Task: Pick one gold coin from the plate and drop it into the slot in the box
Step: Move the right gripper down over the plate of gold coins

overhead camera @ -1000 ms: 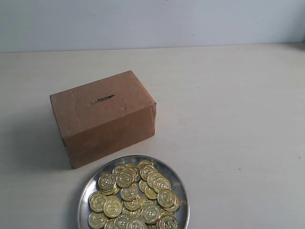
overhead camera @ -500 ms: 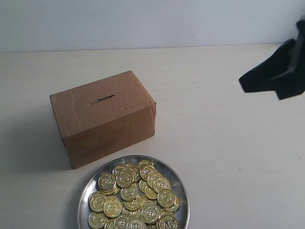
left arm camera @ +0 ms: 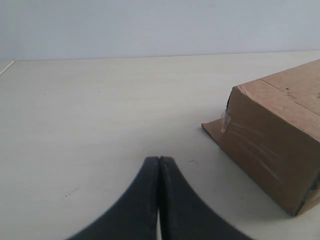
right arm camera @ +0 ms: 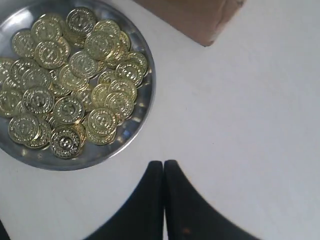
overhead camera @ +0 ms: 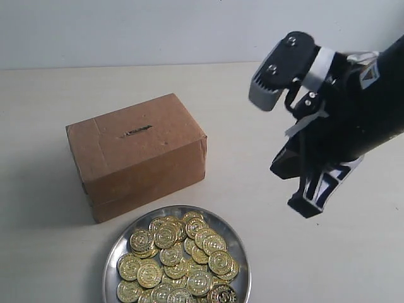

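A brown cardboard box (overhead camera: 136,154) stands on the table, with the slot (overhead camera: 137,131) in its top face. In front of it sits the silver plate (overhead camera: 112,255), heaped with gold coins (overhead camera: 180,259). My right gripper (overhead camera: 293,189) hangs above the bare table to the right of the plate and box, pointing down. The right wrist view shows this gripper (right arm camera: 163,162) shut and empty, just outside the plate's rim (right arm camera: 146,112), with the coins (right arm camera: 75,85) and a box corner (right arm camera: 200,20) beyond. My left gripper (left arm camera: 159,159) is shut and empty, well above the table beside one end of the box (left arm camera: 275,145).
The pale table top (overhead camera: 303,265) runs back to a light wall (overhead camera: 189,28). My right arm's black body (overhead camera: 360,113) fills the right side of the exterior view. The left arm does not show there.
My right arm has swung in from the right edge, moving left and down toward the plate. The box, plate and coins have not moved.
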